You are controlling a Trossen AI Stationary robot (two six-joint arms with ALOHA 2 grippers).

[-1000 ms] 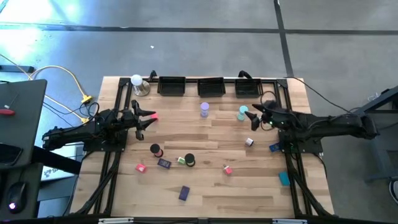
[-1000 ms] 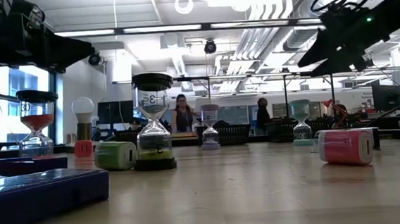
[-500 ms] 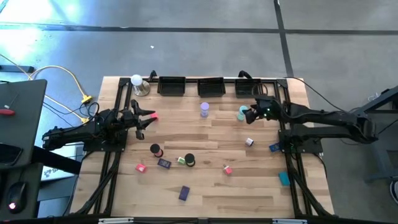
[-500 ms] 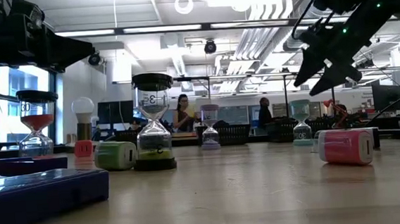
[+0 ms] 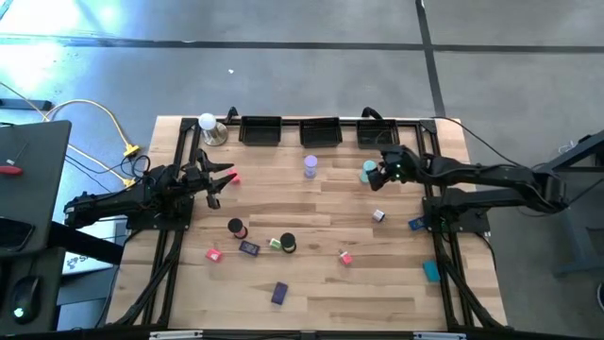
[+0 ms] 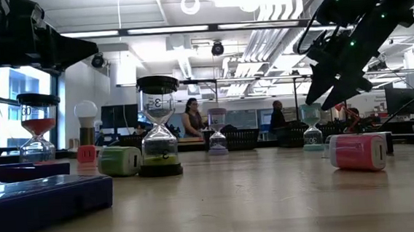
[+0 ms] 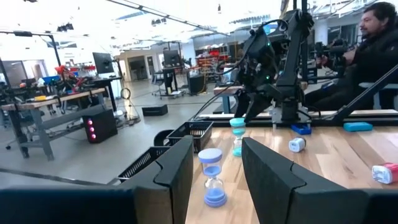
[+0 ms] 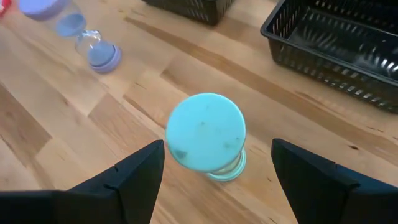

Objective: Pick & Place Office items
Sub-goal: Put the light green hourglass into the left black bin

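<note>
A black-capped hourglass (image 6: 159, 125) is showing the numeral 3 on its frame; markings on the red hourglass (image 6: 35, 126) are proving unreadable.

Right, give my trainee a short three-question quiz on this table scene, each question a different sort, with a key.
1. True or false: the right gripper stands open above the teal hourglass.
2. Multiple choice: what stands at the table's far left corner, beside the black baskets? A) the white ball on a metal base B) a blue stapler C) a coffee mug
3. Fill in: in the left wrist view, the left gripper looks past its fingers at a ______ hourglass standing upright.

Key: 1 true; 2 A; 3 lilac.
</note>
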